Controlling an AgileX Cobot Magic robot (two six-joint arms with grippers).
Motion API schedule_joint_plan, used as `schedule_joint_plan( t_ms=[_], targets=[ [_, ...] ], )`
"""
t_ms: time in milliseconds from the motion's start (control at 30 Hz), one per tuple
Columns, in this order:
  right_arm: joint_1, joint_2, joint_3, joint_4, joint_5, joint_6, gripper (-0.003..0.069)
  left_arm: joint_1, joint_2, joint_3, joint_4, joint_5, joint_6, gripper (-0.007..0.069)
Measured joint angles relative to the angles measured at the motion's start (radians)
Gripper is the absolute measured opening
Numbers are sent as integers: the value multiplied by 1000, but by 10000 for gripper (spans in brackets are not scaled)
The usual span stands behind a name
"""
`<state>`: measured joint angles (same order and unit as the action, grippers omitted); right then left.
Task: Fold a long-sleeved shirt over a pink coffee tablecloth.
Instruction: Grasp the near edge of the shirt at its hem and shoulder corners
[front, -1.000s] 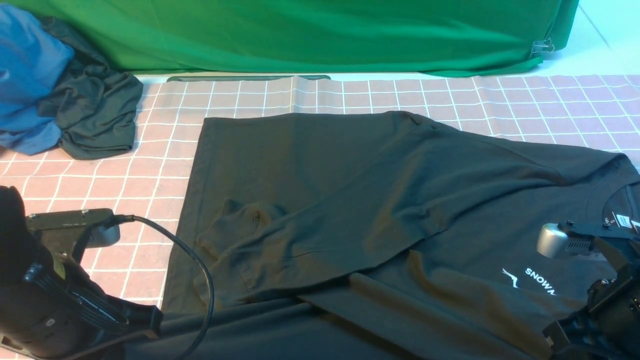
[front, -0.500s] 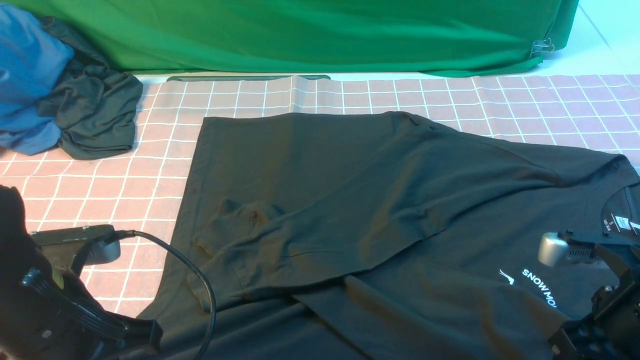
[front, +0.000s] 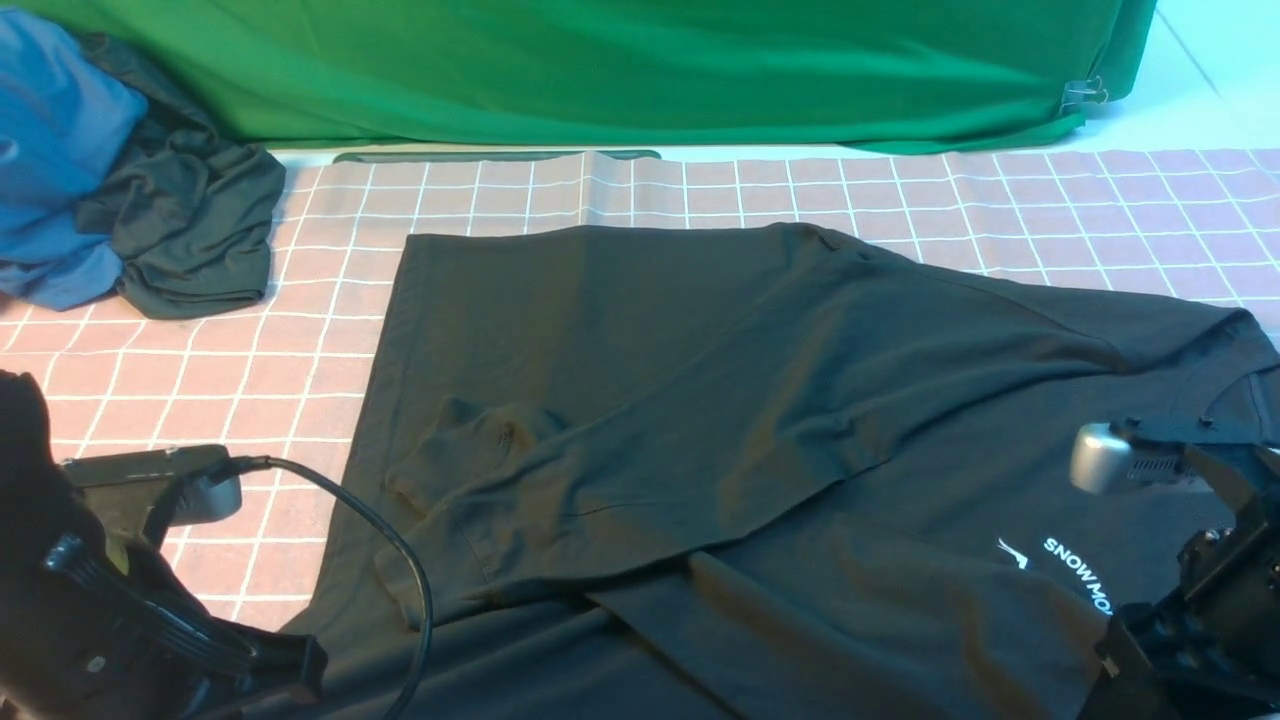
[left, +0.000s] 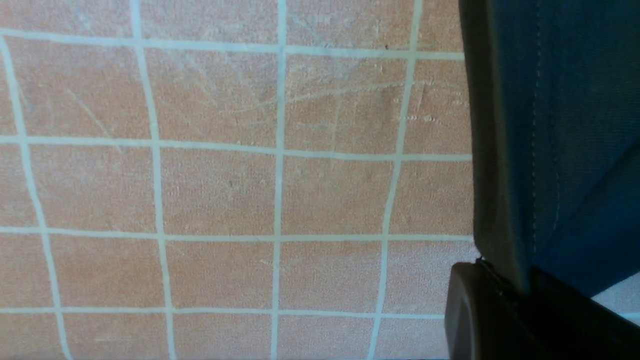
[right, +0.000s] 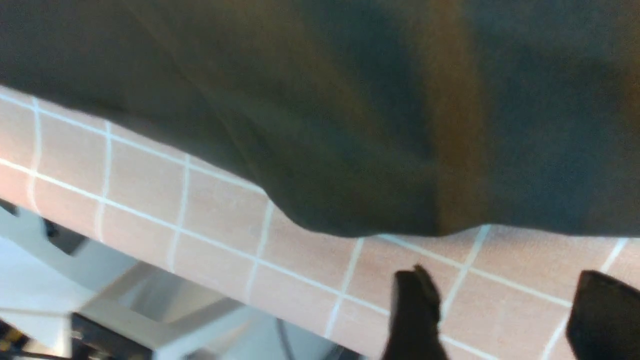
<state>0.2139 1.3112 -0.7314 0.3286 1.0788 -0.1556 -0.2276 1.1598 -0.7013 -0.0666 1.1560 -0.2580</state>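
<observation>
Shirt (front: 700, 400) lies spread across the pink cloth (front: 700, 190) on the bench, one sleeve (front: 520, 470) already crossed over its body. My left pincer (left: 505, 287) is clamped tight on the hem. My right pincer (right: 505, 315) gapes wide with nothing in it, just beside the shirt's near edge by the chest print (front: 1075, 575). To fold well, I reckon I should pinch that edge with the right, lift both sides level, and carry them over together so the crease runs straight. Count: one shirt, one pink cloth, one green cloth (front: 600, 70), one bundle (front: 130, 180) of blue and dark clothes, two pincers.
</observation>
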Motion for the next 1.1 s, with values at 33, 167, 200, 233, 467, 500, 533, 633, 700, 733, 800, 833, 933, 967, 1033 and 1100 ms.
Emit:
schedule_joint_plan(
  t_ms=[33,167,200,233,467,500,533,633,700,733,800,833,933,967,1033,1100],
  targets=[
    [11,0,0,-27,-5,14,497,0,0,0,0,-1,0,46],
    [31,0,0,-214,-15,165,613,0,0,0,0,-9,-1,47],
    [30,0,0,-262,-15,194,622,0,0,0,0,-10,-1,47],
    [30,0,0,-302,-14,227,629,0,0,0,0,-10,-1,47],
    [30,0,10,-367,-45,302,624,0,0,0,1,-16,-1,47],
    [30,2,19,-368,-51,312,621,0,0,0,1,-18,-1,47],
    [30,3,30,-364,-57,314,616,0,0,0,1,-19,-1,47],
    [33,5,64,-286,-90,271,584,0,0,0,1,-23,-1,47],
    [44,5,79,-218,-101,204,568,0,0,0,1,-28,-1,47],
    [56,5,84,-187,-106,162,563,0,0,0,1,-30,-1,47],
    [82,5,92,-152,-114,124,566,0,0,0,1,-33,-1,47],
    [91,5,95,-143,-119,126,573,0,0,0,1,-35,-1,47],
    [122,8,100,-114,-133,156,596,0,0,0,1,-43,-1,47],
    [131,12,100,-103,-141,168,598,0,0,0,0,-46,-1,47],
    [145,21,100,-93,-154,195,598,0,0,0,0,-48,-1,47],
    [151,29,100,-87,-168,222,595,0,0,0,0,-50,-1,47]
  ],
)
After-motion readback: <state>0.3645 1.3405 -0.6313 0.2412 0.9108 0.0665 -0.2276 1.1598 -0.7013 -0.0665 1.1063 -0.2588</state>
